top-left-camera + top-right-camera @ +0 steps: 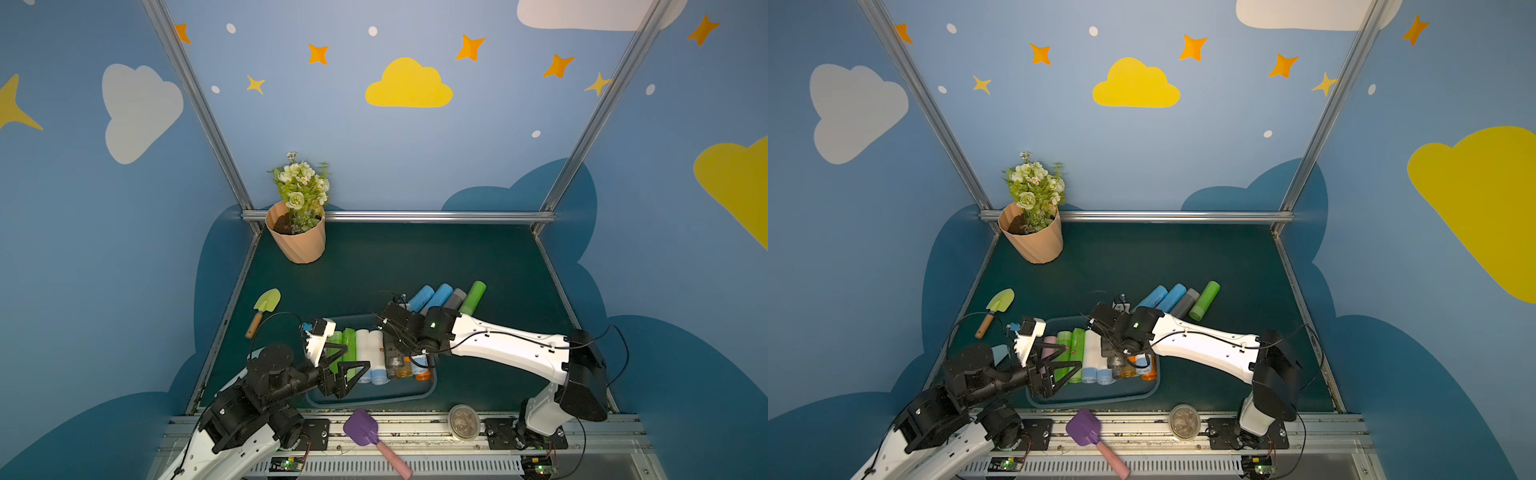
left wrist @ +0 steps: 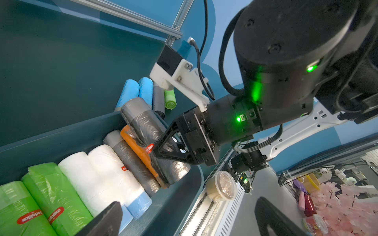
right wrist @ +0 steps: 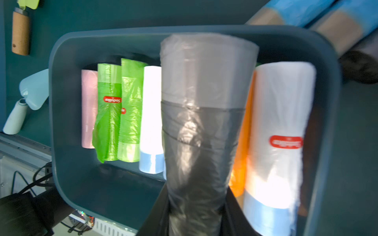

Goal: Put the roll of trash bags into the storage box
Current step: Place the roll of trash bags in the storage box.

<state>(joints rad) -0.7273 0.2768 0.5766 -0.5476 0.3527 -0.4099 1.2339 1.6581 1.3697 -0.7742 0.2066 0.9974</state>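
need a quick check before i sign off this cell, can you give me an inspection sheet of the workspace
surface: dark green table, no spills seen
job's things: storage box holds stored rolls; grey roll held tilted over them; four loose rolls on the table behind the box
clutter: flowerpot, green trowel, purple scoop, lidded cup
grippers: left gripper open over the box; right gripper shut on the grey roll
cables: black cable along the right arm, no snag seen
surroundings: blue cloud-painted walls, metal frame
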